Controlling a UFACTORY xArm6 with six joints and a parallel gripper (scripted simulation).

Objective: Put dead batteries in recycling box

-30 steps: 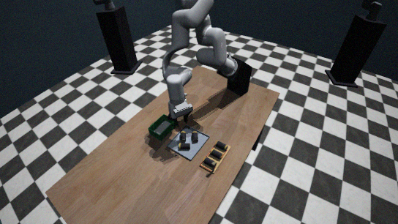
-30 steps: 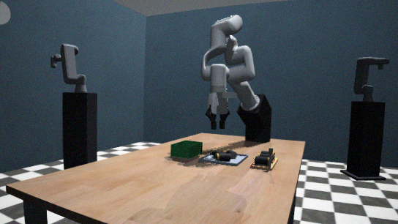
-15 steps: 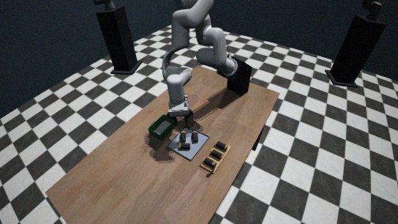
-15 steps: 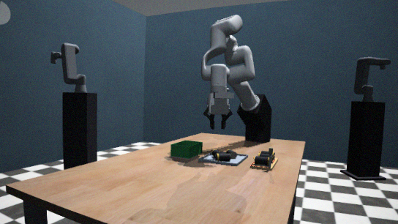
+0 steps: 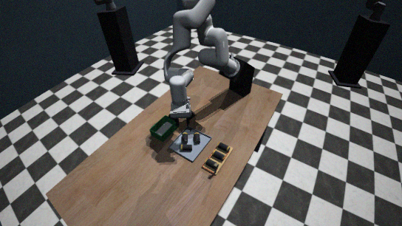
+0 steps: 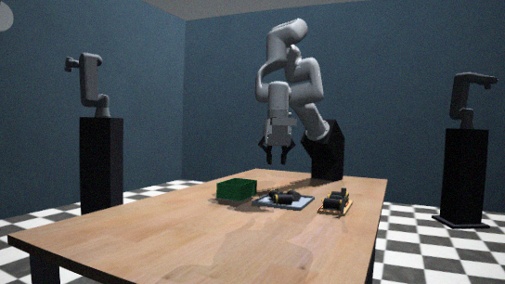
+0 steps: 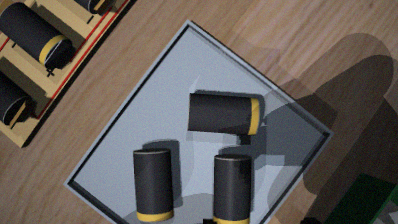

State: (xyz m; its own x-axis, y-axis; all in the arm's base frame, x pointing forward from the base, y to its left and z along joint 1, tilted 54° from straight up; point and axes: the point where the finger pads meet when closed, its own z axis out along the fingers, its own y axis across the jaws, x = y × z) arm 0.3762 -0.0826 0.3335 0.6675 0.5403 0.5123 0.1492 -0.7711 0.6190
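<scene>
My gripper (image 5: 182, 125) (image 6: 276, 162) is partly open and empty, pointing down above the table between the green box and the grey tray. The tray (image 5: 192, 157) (image 7: 200, 55) holds three black batteries with yellow ends: one (image 5: 186, 148) (image 6: 283, 200) (image 7: 220, 114) lying crosswise, and two side by side, one (image 5: 196, 138) (image 7: 153, 185) nearer the holder and one (image 5: 185, 138) (image 7: 232, 185) nearer the box. The yellow holder (image 5: 205, 168) (image 7: 12, 134) carries three batteries in a row. The green recycling box (image 5: 159, 137) (image 6: 234, 190) (image 7: 360, 197) stands upright; no battery shows inside. I cannot make out a lit bulb.
The wooden table (image 5: 122, 173) (image 6: 162, 241) bears everything. The box stands close beside the tray, the holder on its other side, near the table's edge. A small dark part (image 5: 211, 176) sticks out at the holder's end. The arm's black base (image 5: 242, 79) (image 6: 327, 158) is at the back.
</scene>
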